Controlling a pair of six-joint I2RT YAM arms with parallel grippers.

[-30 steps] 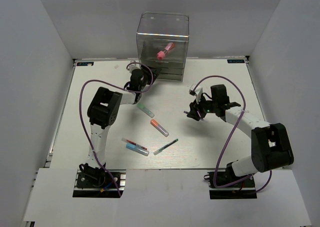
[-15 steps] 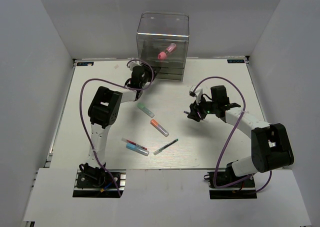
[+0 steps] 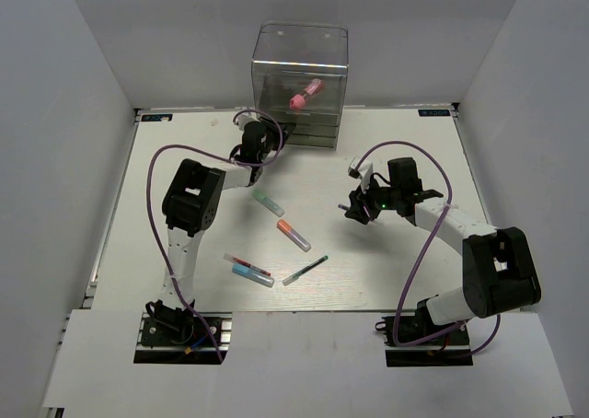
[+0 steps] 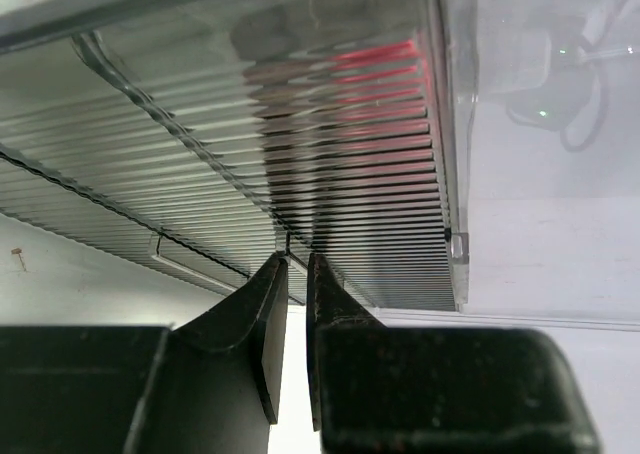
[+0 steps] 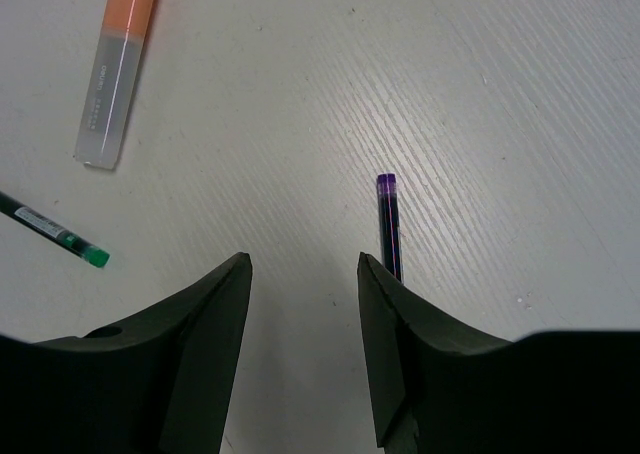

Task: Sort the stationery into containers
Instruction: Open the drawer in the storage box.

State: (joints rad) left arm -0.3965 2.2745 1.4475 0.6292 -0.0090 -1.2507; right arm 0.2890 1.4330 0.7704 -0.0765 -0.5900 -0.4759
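Though mostly unsorted yet, counts six loose pieces of stationery and one housed. Nearest to hand, purple-tipped dark pen [image 5: 388, 224]: lies flat on the white table [image 3: 350, 280], beneath the right gripper [image 5: 304, 269]. Mid-table, between the arms: orange-capped marker [image 3: 294, 235], green-capped marker [image 3: 268, 199], green-tipped dark pen [image 3: 305, 271], blue-capped marker [image 3: 253, 276] with a thin red-and-blue pen [image 3: 241, 261] just beside it. Already inside the clear drawer box [image 3: 299, 45] at the far edge: pink-capped marker [image 3: 306, 93].

Handling, by judgement: light, rigid, smooth plastic; prone to rolling and to slipping from a skewed pinch. Best taken across the barrel at mid-length, jaws square to the long axis; thin pens likely need a close right down at the table.

State of right gripper: spread wide, holding nothing, hovering low over that purple-tipped pen. State of left gripper [image 4: 295, 264]: drawn almost together, only a slit left, tips up against the ribbed drawer front [image 4: 330, 174]; whether any lip is pinched, cannot tell.

Against a second earlier: left wrist nearer the box, drawn up to the drawers; right arm and all loose pieces unmoved.
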